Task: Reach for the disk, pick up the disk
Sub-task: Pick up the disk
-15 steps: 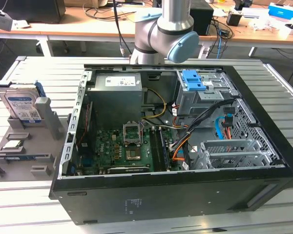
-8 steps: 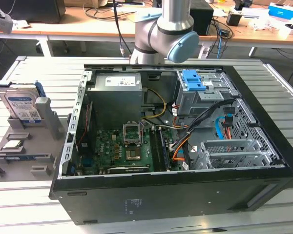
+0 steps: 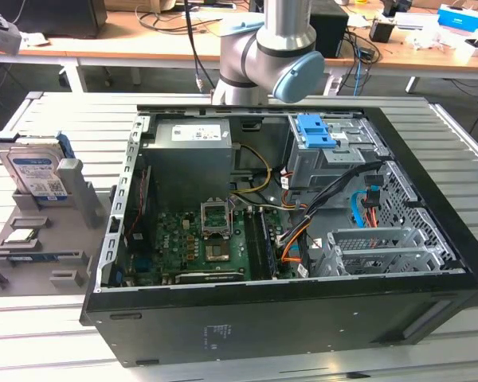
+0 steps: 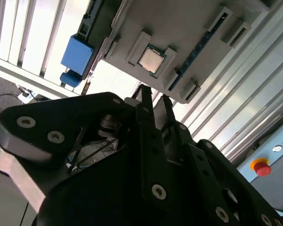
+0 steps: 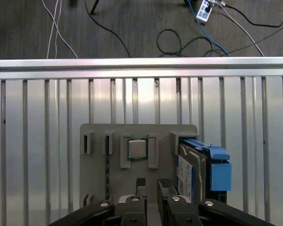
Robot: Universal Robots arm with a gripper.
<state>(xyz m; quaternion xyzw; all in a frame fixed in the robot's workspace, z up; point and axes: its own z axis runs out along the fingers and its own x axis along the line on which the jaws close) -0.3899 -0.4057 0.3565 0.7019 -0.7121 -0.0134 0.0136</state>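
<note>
On the slatted aluminium bench [image 5: 37, 141], the disk [image 5: 189, 172] stands on edge at the end of the grey holder [image 5: 94, 169]. The gripper [image 5: 151, 182] hovers near it, fingers [image 5: 140, 184] slightly parted, holding nothing; bare bench surrounds the holder.

Slatted table [image 3: 40, 338] under computer case [image 3: 263, 334], grey holder [image 3: 78, 191]

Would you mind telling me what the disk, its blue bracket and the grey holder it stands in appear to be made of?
The disk: probably metal, a dull silver casing under a paper-like white-and-blue label. Its bracket: likely moulded plastic, uniformly blue, matte. The holder: seemingly plastic, flat grey, matte with blocky slots.
</note>
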